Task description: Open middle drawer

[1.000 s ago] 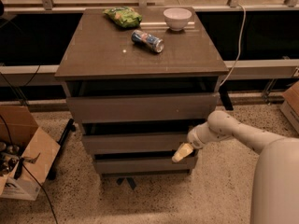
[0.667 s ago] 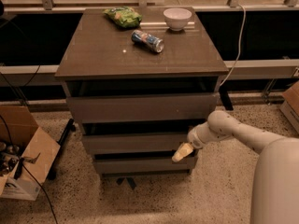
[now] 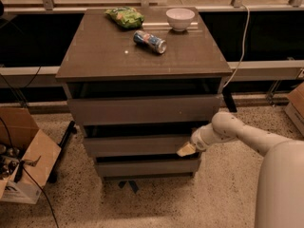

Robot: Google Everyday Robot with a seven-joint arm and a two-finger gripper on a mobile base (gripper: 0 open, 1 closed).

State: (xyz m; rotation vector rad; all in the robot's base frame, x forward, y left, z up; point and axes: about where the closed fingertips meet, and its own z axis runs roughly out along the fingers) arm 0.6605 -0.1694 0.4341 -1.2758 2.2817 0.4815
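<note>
The claw point(image 3: 186, 149) sits at the right end of the middle drawer point(image 3: 135, 145) — its front panel stretches leftward from the claw — whether the claw is open or closed cannot be told

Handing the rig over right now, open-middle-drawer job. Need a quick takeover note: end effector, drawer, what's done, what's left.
End effector: at the right end of the middle drawer front, by its lower edge. I cannot tell whether it is touching.
Middle drawer: sits between the top drawer and bottom drawer. Its front does not stick out past the top drawer's, so it looks not yet pulled out.
Done: end effector is positioned at the drawer front.
Left: get hold of the panel edge and pull the drawer out.
On the cabinet top: can, bowl, green bag, all away from the arm.
</note>
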